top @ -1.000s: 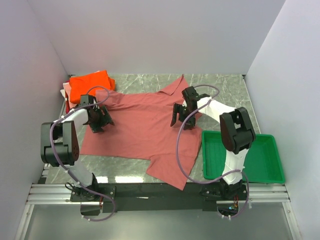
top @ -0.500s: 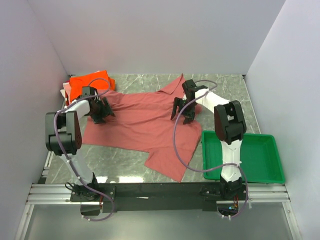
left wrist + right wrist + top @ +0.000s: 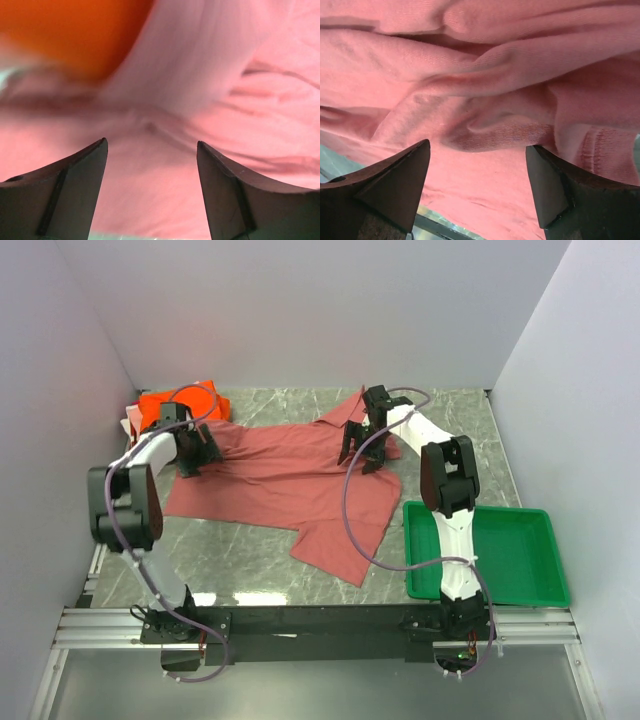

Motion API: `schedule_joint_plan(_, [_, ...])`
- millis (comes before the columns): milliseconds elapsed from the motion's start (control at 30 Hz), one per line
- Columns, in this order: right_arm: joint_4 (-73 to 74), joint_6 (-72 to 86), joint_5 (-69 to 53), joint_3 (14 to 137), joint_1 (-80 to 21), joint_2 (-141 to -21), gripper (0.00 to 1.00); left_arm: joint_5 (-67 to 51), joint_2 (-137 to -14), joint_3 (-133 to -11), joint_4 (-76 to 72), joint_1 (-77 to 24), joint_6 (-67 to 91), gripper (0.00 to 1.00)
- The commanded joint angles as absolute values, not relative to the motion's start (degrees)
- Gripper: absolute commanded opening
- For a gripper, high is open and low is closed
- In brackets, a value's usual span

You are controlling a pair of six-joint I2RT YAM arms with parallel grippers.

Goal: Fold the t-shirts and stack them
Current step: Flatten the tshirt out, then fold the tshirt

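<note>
Left hand near blurred, cut-off orange t-shirt

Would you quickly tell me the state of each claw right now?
Left claw: open, over the red shirt.
Right claw: open, over the same shirt.

green plastic tray at right near edge of grey marble bench, white walls around.

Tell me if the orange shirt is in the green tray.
No, the orange shirt lies far left; the green tray sits near right.
</note>
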State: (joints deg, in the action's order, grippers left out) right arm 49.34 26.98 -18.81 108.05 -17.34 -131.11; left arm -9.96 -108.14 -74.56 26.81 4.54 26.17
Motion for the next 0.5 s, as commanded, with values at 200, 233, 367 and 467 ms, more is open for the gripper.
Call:
schedule_joint_plan(200, [45.6,26.4,-22.7,102.0,-17.0,-120.3,0.83,8.2,-80.7,-59.4,31.6,11.3,31.7,0.74])
schedule_joint_plan(233, [45.3,26.4,-22.8,101.0,-17.1,-119.3,0.83,8.8,-79.9,-58.3,31.6,12.1,31.8,0.73])
schedule_joint_plan(367, [43.1,26.8,-21.9,94.6,-17.4,-112.1,0.82,7.5,-80.4,-55.3,31.4,15.8,31.5,0.68])
schedule_joint_plan(467, [41.3,27.2,-21.3,90.5,-17.6,-106.8,0.82,6.7,-82.9,-54.3,30.5,18.2,31.1,0.61])
